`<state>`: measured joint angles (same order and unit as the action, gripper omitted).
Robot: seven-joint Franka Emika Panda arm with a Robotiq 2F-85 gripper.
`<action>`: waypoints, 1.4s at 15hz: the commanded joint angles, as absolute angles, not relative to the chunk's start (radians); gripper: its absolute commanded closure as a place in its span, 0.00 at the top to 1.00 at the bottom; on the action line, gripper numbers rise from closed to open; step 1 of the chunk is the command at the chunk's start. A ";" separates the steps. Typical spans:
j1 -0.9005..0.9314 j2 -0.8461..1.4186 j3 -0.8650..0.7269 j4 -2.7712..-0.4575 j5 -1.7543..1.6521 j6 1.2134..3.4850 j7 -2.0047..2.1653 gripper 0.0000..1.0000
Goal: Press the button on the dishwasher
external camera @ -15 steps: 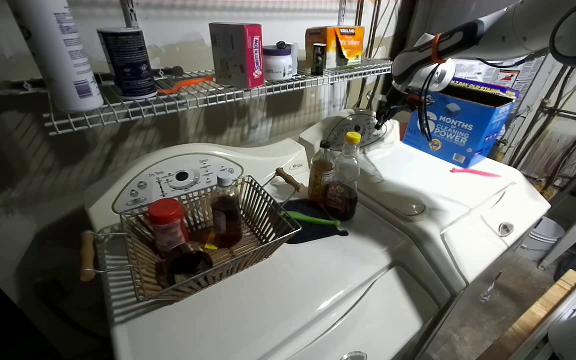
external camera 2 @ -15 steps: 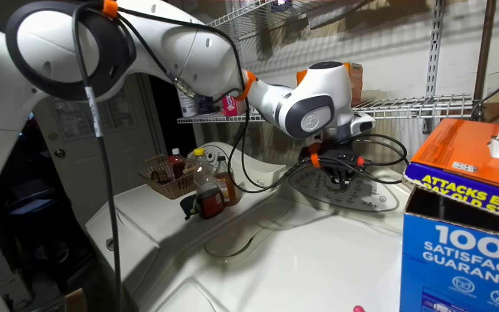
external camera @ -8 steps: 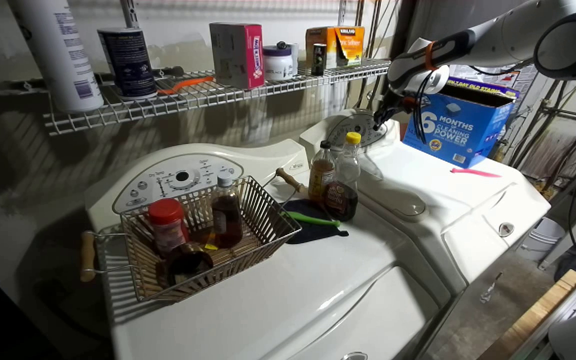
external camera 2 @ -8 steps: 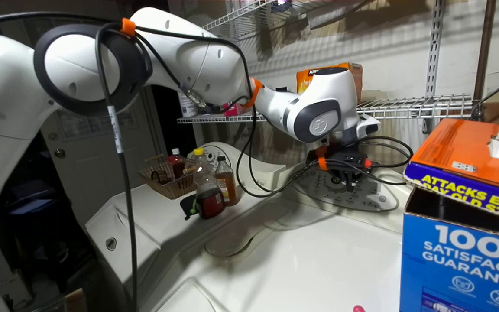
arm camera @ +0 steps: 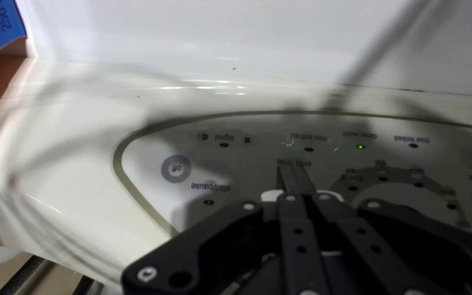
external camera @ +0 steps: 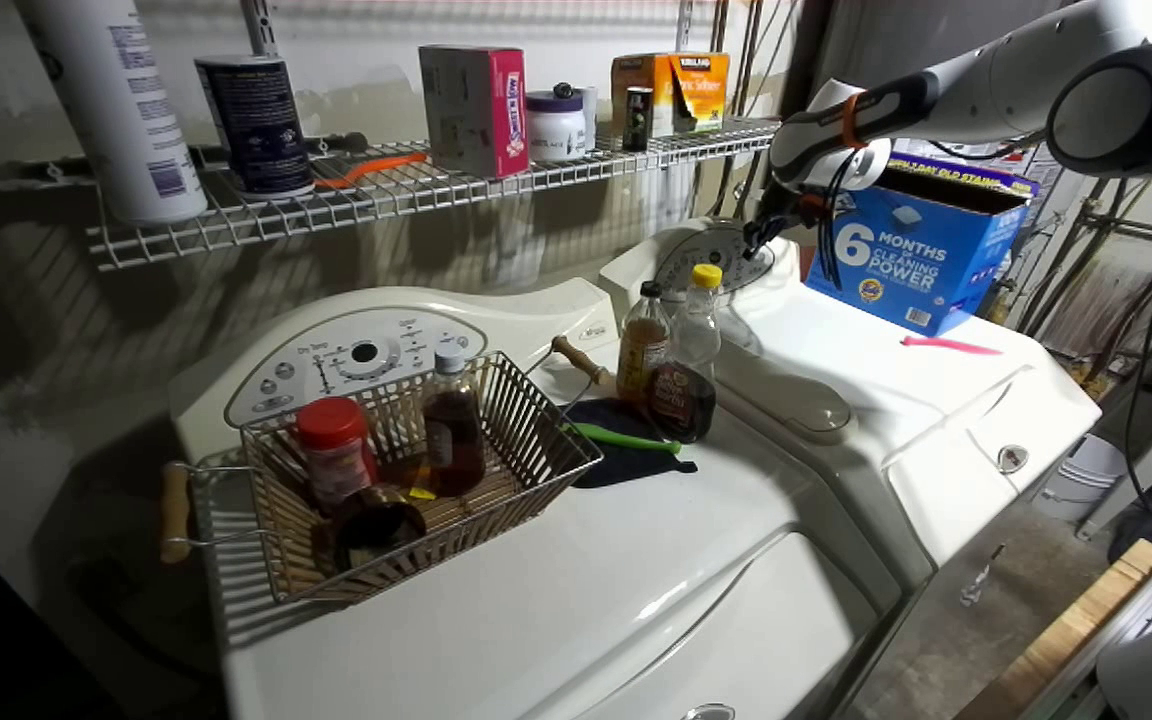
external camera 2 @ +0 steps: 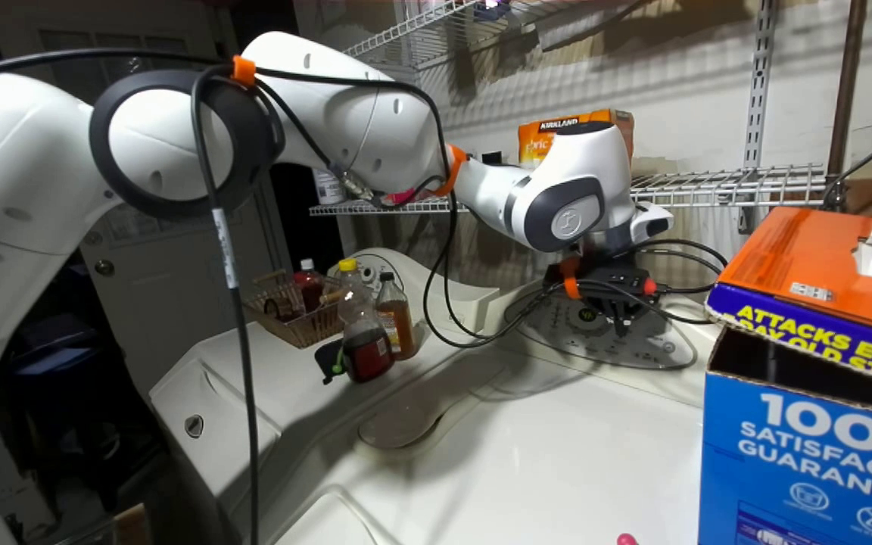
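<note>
The dishwasher is the large white appliance with a smooth flat lid [external camera 2: 557, 462] and a curved control panel [external camera 2: 655, 354], also in view in an exterior view [external camera: 681, 262]. In the wrist view, upside down, the panel shows a round dial [arm camera: 391, 196], an "off" button [arm camera: 176, 168], a "start/pause" label [arm camera: 210, 187] and a few lit green lamps. My gripper [arm camera: 294, 167] points at the panel near the "extra rinse" label, left of the dial there. Its fingers are together with nothing between them. I cannot tell whether the tips touch the panel. The gripper also shows in both exterior views [external camera: 753, 248] [external camera 2: 621, 327].
A blue box [external camera: 896, 255] with an orange lid [external camera 2: 814, 265] stands beside the panel. A wire shelf [external camera 2: 716, 189] runs above. Bottles [external camera: 684, 390] and a wire basket [external camera: 526, 500] sit on the similar white appliance [external camera: 536, 610]. A pink tool [external camera: 951, 346] lies on the lid.
The arm has moved slightly right and down in an exterior view, and the shut gripper has shifted right over the panel. The box, bottles and basket have not moved.
</note>
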<state>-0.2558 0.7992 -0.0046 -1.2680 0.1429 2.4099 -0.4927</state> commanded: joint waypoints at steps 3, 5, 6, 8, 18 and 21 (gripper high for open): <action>-0.263 0.864 -0.001 -1.163 0.107 2.351 -0.436 0.00; -0.264 0.876 -0.001 -1.145 0.109 2.346 -0.427 0.00; -0.264 0.880 0.000 -1.139 0.110 2.345 -0.423 0.00; -0.265 0.888 0.000 -1.125 0.111 2.344 -0.417 0.00; -0.244 0.945 -0.014 -1.044 0.128 2.299 -0.256 0.00; -0.230 0.968 -0.027 -1.016 0.126 2.293 -0.174 0.00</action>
<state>-0.2527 0.8850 -0.0147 -1.1176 0.1413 2.2940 -0.2729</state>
